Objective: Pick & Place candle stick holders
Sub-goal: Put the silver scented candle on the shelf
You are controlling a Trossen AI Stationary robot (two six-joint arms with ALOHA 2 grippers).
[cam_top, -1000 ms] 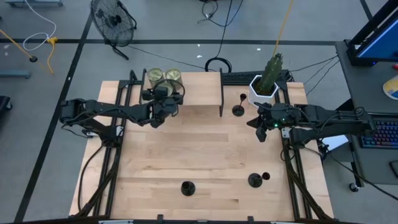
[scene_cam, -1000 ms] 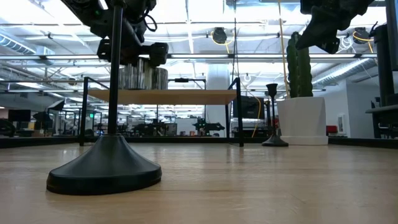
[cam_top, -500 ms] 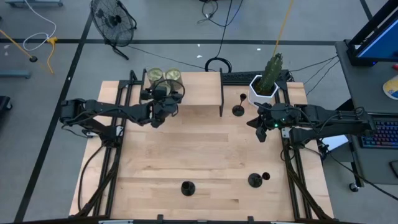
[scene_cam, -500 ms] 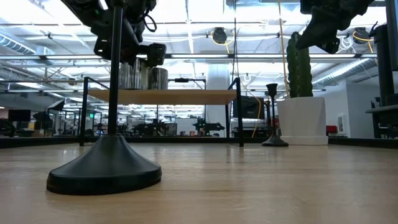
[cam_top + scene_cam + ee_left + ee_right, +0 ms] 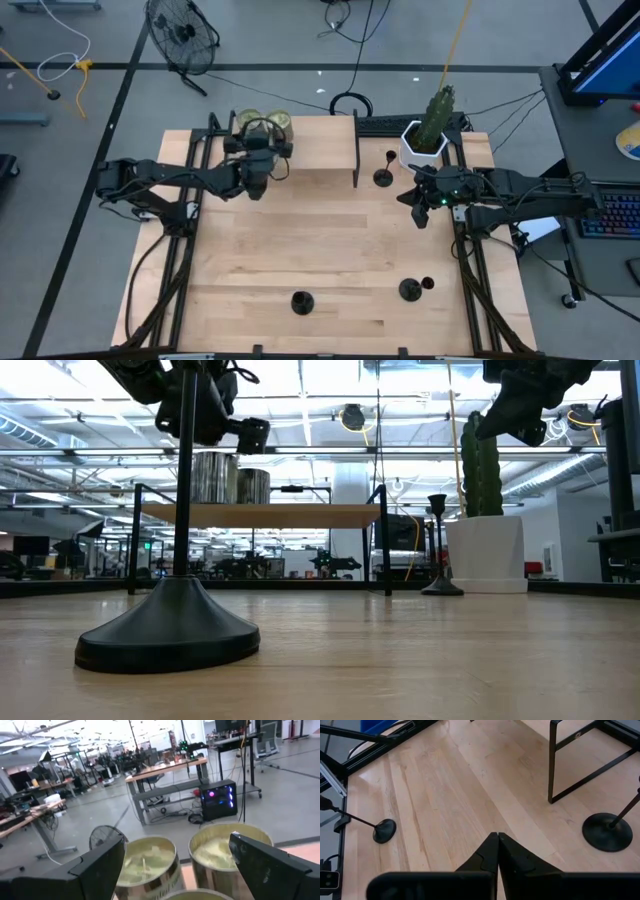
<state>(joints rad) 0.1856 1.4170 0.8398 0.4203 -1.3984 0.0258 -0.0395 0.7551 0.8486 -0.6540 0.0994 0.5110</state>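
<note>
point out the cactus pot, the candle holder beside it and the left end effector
cactus pot [image 5: 420, 145]: high view, on its white rim.
candle holder beside it [image 5: 383, 177]: high view, on its round black base.
left end effector [image 5: 260, 147]: high view, midway between its fingertips, over the jars.

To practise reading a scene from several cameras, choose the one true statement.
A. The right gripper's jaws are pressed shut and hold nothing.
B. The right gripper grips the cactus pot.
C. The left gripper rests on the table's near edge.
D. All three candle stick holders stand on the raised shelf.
A: in the right wrist view the right gripper shows its jaws meeting with nothing between them, above bare table, with a candle stick holder standing off to one side.
</note>
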